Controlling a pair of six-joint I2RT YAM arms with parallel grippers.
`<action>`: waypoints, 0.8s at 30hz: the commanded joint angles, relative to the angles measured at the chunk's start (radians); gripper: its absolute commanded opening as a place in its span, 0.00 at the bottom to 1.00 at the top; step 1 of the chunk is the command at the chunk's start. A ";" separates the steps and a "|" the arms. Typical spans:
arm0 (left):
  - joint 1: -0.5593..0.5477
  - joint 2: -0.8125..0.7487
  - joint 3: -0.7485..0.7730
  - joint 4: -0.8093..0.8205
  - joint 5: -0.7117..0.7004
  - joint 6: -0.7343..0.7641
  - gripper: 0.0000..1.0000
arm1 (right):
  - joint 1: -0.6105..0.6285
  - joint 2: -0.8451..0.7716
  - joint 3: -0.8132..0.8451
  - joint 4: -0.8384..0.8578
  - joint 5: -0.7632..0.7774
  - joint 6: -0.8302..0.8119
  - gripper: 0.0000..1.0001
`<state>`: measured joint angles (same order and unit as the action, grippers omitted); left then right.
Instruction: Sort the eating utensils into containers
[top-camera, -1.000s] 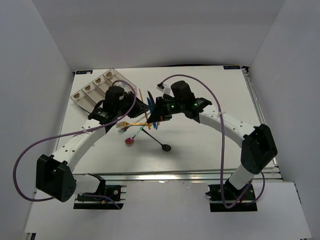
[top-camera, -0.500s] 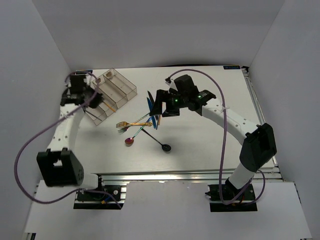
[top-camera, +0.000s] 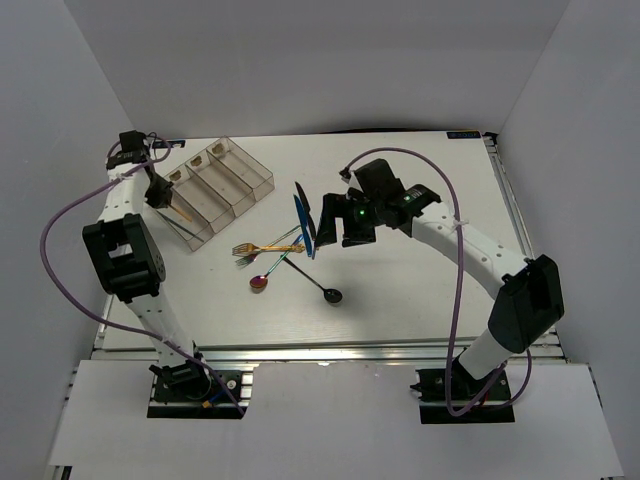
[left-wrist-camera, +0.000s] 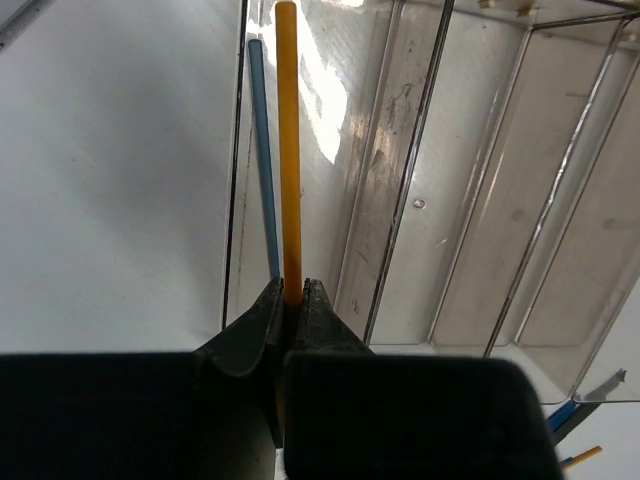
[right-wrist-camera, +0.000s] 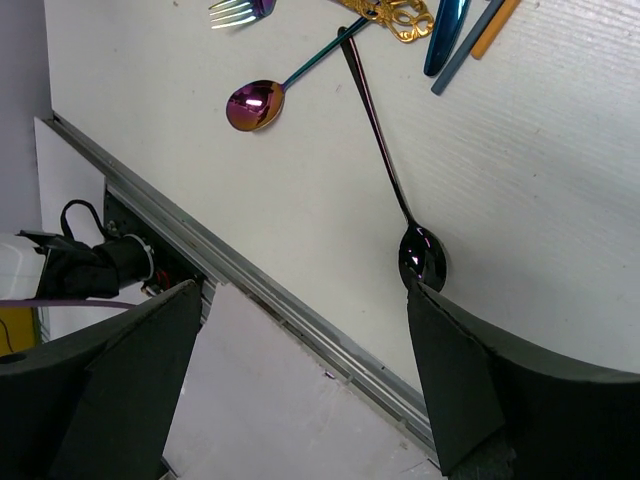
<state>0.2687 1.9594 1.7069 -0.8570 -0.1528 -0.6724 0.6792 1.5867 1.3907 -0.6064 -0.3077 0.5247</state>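
The left gripper (left-wrist-camera: 292, 296) is clamped shut on a tan wooden chopstick (left-wrist-camera: 287, 150). It holds the chopstick lengthwise over the outermost compartment of the clear organiser tray (left-wrist-camera: 470, 200), with a dark slim stick (left-wrist-camera: 262, 150) just beside it. The right gripper (right-wrist-camera: 303, 290) has its jaws wide apart and grips nothing, positioned above the table (right-wrist-camera: 520, 180) where the black spoon (right-wrist-camera: 421, 255), iridescent spoon (right-wrist-camera: 253, 104), gold fork (right-wrist-camera: 400, 18) and blue knife (right-wrist-camera: 445, 35) lie loose outside the tray.

Plain grey walls (top-camera: 300, 70) close in a white tabletop (top-camera: 430, 300) on three sides. An aluminium rail (top-camera: 330, 352) runs along its near edge. The light is even.
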 joint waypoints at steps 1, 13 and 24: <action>0.003 -0.010 0.059 -0.014 -0.014 0.023 0.06 | 0.003 -0.034 0.010 -0.019 0.019 -0.040 0.88; 0.001 -0.094 -0.052 0.018 -0.028 0.007 0.74 | 0.002 0.145 0.184 -0.064 0.070 -0.058 0.88; -0.112 -0.319 -0.085 -0.059 0.064 0.088 0.98 | 0.005 0.548 0.559 -0.196 0.525 0.054 0.73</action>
<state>0.2317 1.8027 1.6524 -0.8890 -0.1112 -0.6258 0.6827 2.0708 1.8622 -0.7403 0.0498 0.5507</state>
